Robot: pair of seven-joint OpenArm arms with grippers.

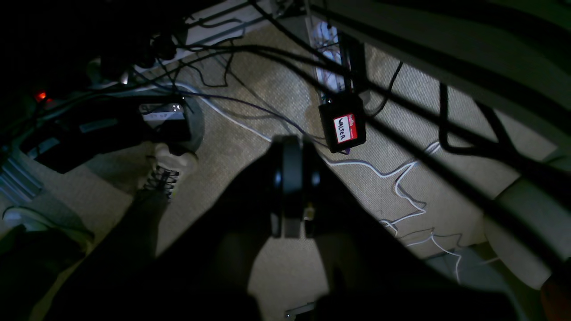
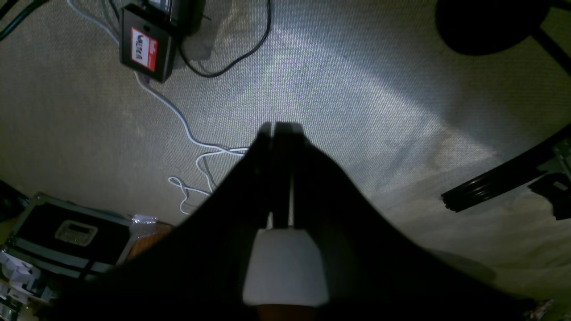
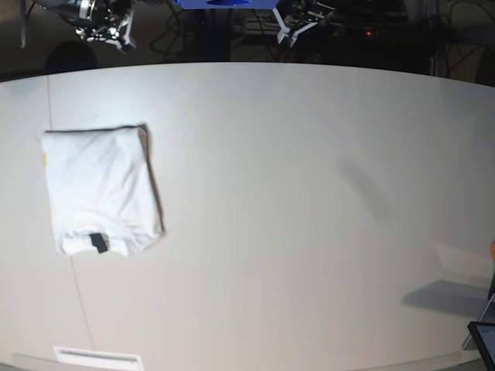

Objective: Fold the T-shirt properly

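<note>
The T-shirt (image 3: 100,189) lies folded into a neat rectangle at the left of the white table (image 3: 294,193), plain white side up, with its black neck tag (image 3: 99,243) near the front edge. No gripper touches it. My left gripper (image 1: 292,139) is shut and empty, and its wrist view shows the floor rather than the table. My right gripper (image 2: 281,126) is also shut and empty, over the carpet. In the base view only arm parts show beyond the table's far edge, one on the left (image 3: 104,25) and one further right (image 3: 298,19).
The wrist views show carpet with cables, a black box with a red-and-white label (image 1: 342,128) (image 2: 145,42), a shoe (image 1: 167,171) and a black case (image 2: 67,232). A white strip (image 3: 97,357) lies at the table's front left. A screen corner (image 3: 483,340) shows at the front right.
</note>
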